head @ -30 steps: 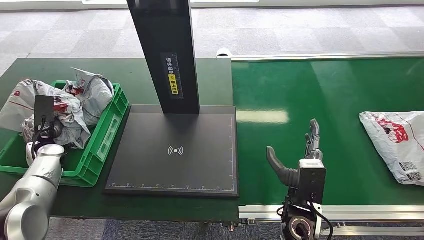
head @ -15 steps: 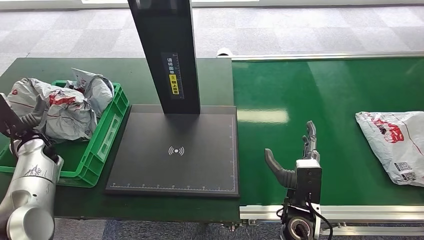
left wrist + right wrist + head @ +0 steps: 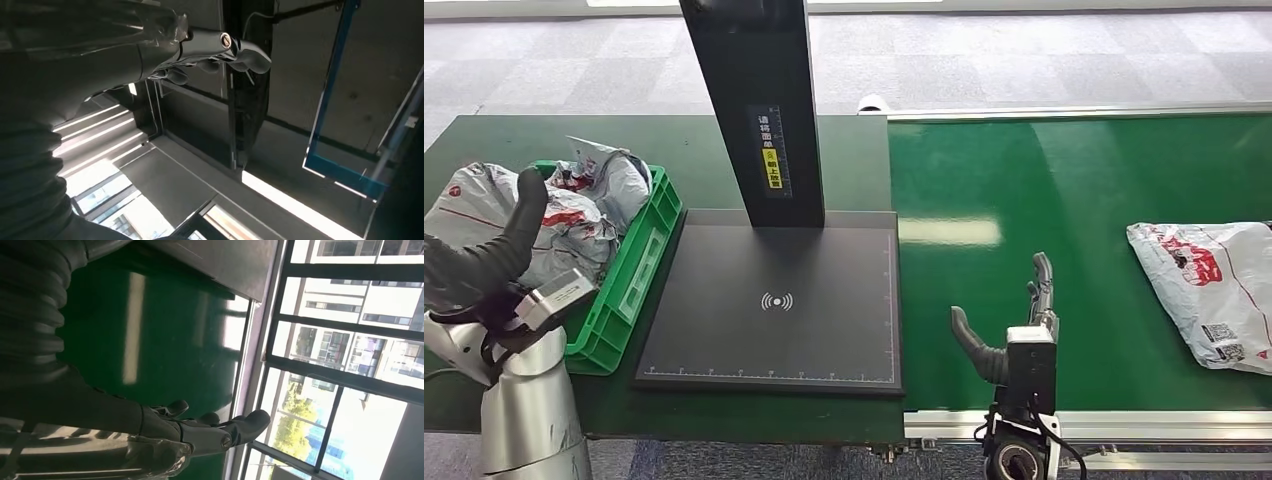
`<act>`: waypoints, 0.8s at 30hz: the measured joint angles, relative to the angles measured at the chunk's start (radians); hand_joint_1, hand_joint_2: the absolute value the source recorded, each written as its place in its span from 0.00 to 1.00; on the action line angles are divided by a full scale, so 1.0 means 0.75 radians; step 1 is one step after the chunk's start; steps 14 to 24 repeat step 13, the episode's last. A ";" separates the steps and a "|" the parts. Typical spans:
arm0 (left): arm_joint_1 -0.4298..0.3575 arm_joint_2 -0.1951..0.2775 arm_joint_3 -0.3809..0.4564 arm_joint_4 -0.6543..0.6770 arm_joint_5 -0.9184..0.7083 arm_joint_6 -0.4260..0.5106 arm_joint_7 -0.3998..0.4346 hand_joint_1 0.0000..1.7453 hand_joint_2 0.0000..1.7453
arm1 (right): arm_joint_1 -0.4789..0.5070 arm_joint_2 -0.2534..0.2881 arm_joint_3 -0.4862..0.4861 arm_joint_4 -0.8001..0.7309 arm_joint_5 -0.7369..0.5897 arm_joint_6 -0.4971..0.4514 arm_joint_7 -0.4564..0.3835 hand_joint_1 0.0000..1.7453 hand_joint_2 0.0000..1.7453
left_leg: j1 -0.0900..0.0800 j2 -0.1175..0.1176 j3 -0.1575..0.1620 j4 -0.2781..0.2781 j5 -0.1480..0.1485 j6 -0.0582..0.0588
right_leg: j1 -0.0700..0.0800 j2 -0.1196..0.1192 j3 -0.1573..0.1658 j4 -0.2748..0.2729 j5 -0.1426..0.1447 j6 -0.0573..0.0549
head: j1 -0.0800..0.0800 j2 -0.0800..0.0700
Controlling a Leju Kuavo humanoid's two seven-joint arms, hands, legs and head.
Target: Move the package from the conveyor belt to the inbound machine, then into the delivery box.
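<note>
A white plastic package (image 3: 1206, 290) with red print lies on the green conveyor belt (image 3: 1064, 190) at the far right. My right hand (image 3: 1016, 325) is held upright over the belt's near edge, well left of the package, fingers straight and thumb spread, holding nothing. In the right wrist view that hand (image 3: 210, 432) hangs over the belt (image 3: 150, 330). The inbound machine's black scanning plate (image 3: 769, 300) lies left of the belt under its dark post (image 3: 759, 100). My left hand (image 3: 486, 258) is raised in front of the green delivery box (image 3: 629, 270), empty. Its fingers (image 3: 220, 45) are extended.
The green box holds several crumpled grey and white packages (image 3: 574, 215), some spilling over its left side. The box and the machine stand on a dark green table (image 3: 484, 140). A metal rail (image 3: 1144, 425) runs along the belt's near edge.
My left arm has swung up and turned, lifting its hand off the packages in the box. The package on the belt has drifted left. My right hand has sunk slightly toward the near edge.
</note>
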 joint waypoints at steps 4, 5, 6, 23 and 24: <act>0.176 0.035 -0.291 -0.049 0.384 -0.082 0.141 0.00 1.00 | 0.013 -0.005 -0.020 0.003 -0.022 0.034 -0.002 0.00 1.00 | 0.001 0.001 0.004 0.000 -0.002 0.000 | 0.001 0.000 0.000 -0.001 -0.001 0.000 | -0.001 0.000; 0.217 0.053 -0.416 -0.043 0.447 -0.077 0.166 0.00 1.00 | 0.016 -0.007 -0.026 0.003 -0.031 0.048 -0.003 0.00 1.00 | 0.001 0.000 0.002 0.000 -0.001 0.000 | 0.002 -0.001 0.001 -0.001 -0.001 0.000 | -0.001 0.000; 0.249 0.072 -0.541 -0.033 0.485 -0.062 0.173 0.00 1.00 | 0.018 -0.008 -0.030 0.003 -0.036 0.057 -0.004 0.00 1.00 | 0.001 -0.001 0.001 0.000 -0.001 0.000 | 0.002 -0.002 0.001 0.000 -0.001 0.000 | -0.001 0.000; 0.330 0.141 -0.894 0.040 0.850 -0.331 0.206 0.00 1.00 | 0.032 -0.011 -0.037 0.003 -0.133 0.143 -0.081 0.00 1.00 | 0.001 0.000 0.000 -0.001 -0.001 0.000 | 0.002 0.000 0.001 0.000 0.000 0.000 | -0.001 0.000; 0.330 0.141 -0.894 0.040 0.850 -0.331 0.206 0.00 1.00 | 0.032 -0.011 -0.037 0.003 -0.133 0.143 -0.081 0.00 1.00 | 0.001 0.000 0.000 -0.001 -0.001 0.000 | 0.002 0.000 0.001 0.000 0.000 0.000 | -0.001 0.000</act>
